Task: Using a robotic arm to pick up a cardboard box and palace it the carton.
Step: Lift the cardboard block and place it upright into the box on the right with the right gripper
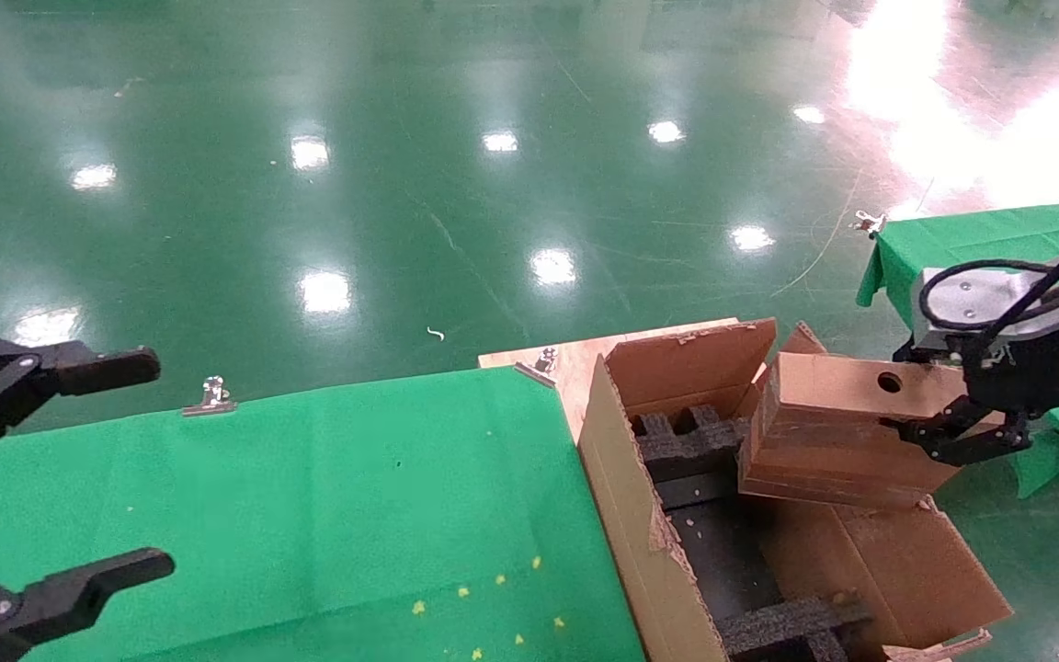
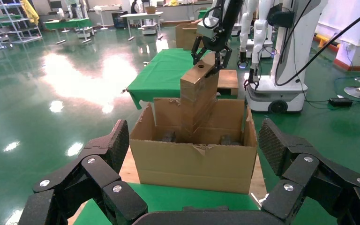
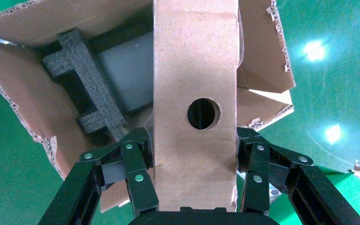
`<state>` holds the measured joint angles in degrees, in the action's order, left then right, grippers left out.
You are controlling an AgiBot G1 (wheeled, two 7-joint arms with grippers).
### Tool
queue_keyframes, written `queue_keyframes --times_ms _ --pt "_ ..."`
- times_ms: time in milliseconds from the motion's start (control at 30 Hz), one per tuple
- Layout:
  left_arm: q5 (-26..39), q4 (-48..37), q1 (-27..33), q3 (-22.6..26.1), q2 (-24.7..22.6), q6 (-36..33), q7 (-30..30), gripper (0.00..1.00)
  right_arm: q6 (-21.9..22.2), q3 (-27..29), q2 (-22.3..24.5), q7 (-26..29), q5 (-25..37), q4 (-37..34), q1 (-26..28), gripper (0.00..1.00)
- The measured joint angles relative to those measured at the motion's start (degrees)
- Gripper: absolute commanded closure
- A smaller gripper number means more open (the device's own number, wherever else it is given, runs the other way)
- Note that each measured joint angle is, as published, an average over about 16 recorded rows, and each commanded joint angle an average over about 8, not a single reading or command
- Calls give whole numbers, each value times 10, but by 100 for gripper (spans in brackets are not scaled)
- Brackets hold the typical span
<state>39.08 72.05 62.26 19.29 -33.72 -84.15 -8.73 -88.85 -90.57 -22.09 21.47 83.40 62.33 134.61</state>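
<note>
Cardboard box in my right fingers, hanging over the open carton.

The cardboard box [image 3: 194, 93] is stiff corrugated board, probably light and hollow — it sits tilted in my right gripper [image 3: 194, 176], whose fingers [image 3: 136, 171] clamp its two broad faces near the end with the round hole. That hold on flat, firm walls suits it; squeeze harder and the board might dent. Its lower end dips into the carton [image 1: 640, 515], beside the black foam inserts [image 1: 686, 437], though I cannot tell whether it touches them. My left gripper [image 1: 61, 478] waits wide open over the green surface [image 1: 309, 515].
</note>
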Motion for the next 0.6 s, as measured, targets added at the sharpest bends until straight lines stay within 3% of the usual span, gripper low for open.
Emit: queue_keyframes --times_ms 167,600 --pt "0 0 0 0 0 0 0 0 28 -6 5 84 -3 -4 -16 100" --pt "0 0 0 0 0 0 0 0 124 -28 34 391 23 18 -63 100"
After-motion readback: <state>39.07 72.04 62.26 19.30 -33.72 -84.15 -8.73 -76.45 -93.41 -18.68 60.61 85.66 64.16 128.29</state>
